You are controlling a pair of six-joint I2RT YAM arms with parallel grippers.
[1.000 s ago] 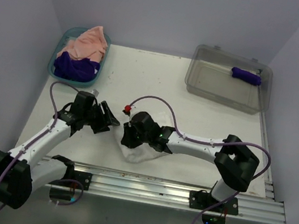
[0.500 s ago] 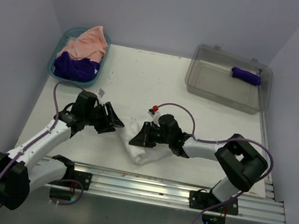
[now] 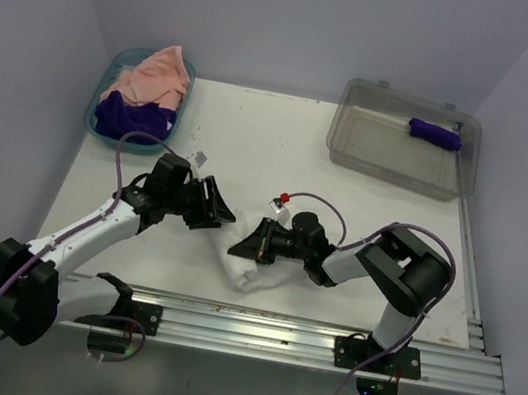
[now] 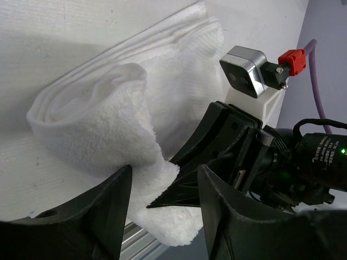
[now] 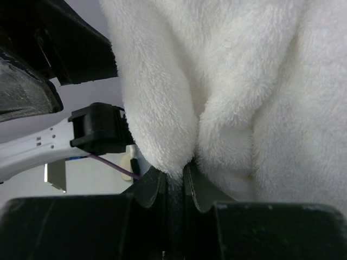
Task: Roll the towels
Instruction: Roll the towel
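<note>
The white towel [image 3: 251, 261] lay in a loose, half-folded heap near the table's [image 3: 254, 135] 6 o'clock edge, one thick fold humped up and a flap hanging toward the rail. It was bunched rather than rolled. My right gripper [image 5: 174, 181] was clamped on a thin pinch of its pile, jaws nearly together, reaching in from 3 o'clock. My left gripper [image 4: 162, 184] came in from 9 o'clock with jaws apart, the hanging flap just ahead of them and nothing held. The two grippers stood very near each other, nose to nose over the cloth.

Out at 10 o'clock the basket [image 3: 95, 114] held the peach towel [image 3: 152, 77] and purple towel [image 3: 133, 118], both loose. At 2 o'clock the bin [image 3: 391, 168] held a purple roll [image 3: 435, 134].

As I judged it, the main risk was my left jaws closing on my right fingers instead of the flap, since they were so close. My right pinch was shallow, so a tug could have pulled the pile free. Rolling from this heap could also have given a lopsided, slack roll, and the flap near the edge might have dragged off the table.
</note>
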